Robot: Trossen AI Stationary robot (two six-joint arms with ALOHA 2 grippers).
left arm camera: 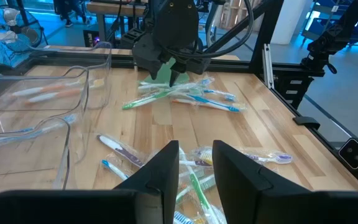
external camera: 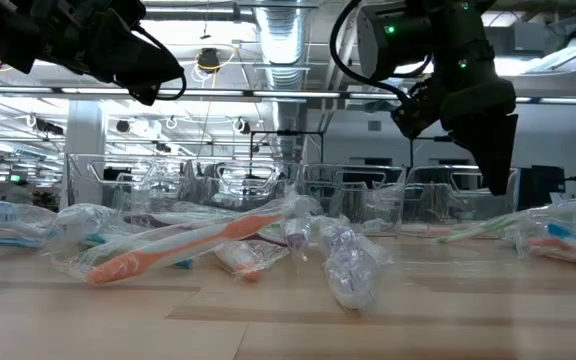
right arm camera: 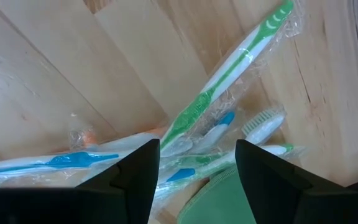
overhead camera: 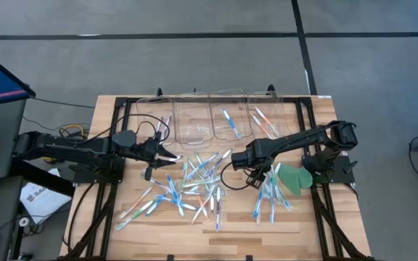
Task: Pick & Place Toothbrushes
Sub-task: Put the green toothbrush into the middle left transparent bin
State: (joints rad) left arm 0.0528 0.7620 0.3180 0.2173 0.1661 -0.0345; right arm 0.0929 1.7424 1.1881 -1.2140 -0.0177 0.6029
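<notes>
Wood-slat table (overhead camera: 158, 225) on a grey floor; a row of clear bins (overhead camera: 193, 119) runs along the upper edge of the overhead frame. Some bins already hold a brush or two. The toothbrushes (overhead camera: 194, 190) lie wrapped and tangled, the main heap in the middle of the table, a smaller heap (overhead camera: 268, 194) lower right beside the green disc (overhead camera: 293, 177).

My right gripper (overhead camera: 255, 176) hangs over that smaller heap, fingers (right arm camera: 135, 177) half open, nothing between them. Under them: a green brush (right arm camera: 229, 81) crossing blue ones, wrappers overlapping.

My left gripper (overhead camera: 160, 154) waits at the left edge of the main heap, fingers (left arm camera: 160, 177) close together with a narrow gap, empty.

Risks as I judge them:
- closing on two overlapped brushes at once
- slick wrapper slipping out during the lift
- catching the disc's rim, which lies right at the heap
- dragging neighbouring brushes off toward the table edge
</notes>
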